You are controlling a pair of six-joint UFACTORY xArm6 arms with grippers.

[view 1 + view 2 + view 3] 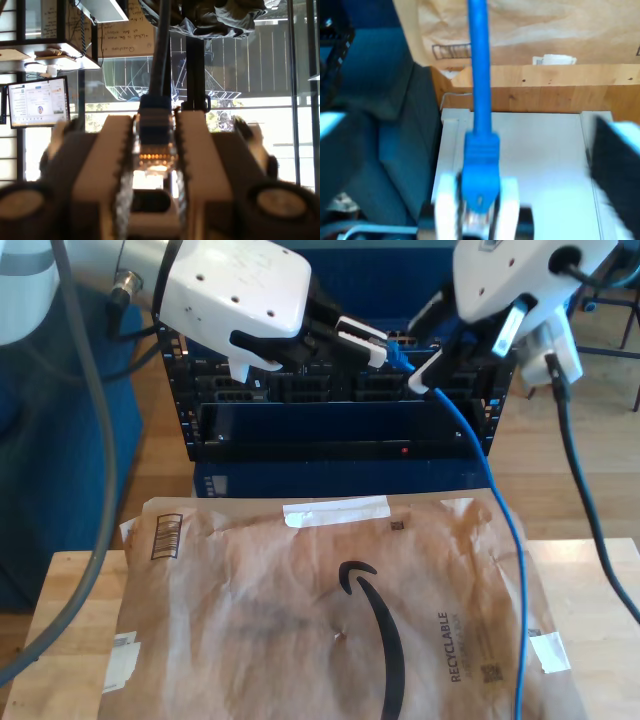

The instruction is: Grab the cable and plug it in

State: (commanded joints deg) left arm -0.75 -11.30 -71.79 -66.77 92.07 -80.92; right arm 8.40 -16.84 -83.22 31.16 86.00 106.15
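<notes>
Behind the brown paper (300,610), at the exterior view's top, a dark rack (300,425) is waiting with its ports facing you. Two arms are meeting in front of it, and the cable (505,530) is dropping from them down the exterior view's right. My first gripper (155,121) is pinching a plug (156,150), with the contacts toward the camera. My second gripper (477,186) is clamping a blue boot (481,160), with the cord running away over the paper. Both are at one end. You should be lining the plug square to a port, easing in straight and keeping slack so the cord is not twisting it.
</notes>
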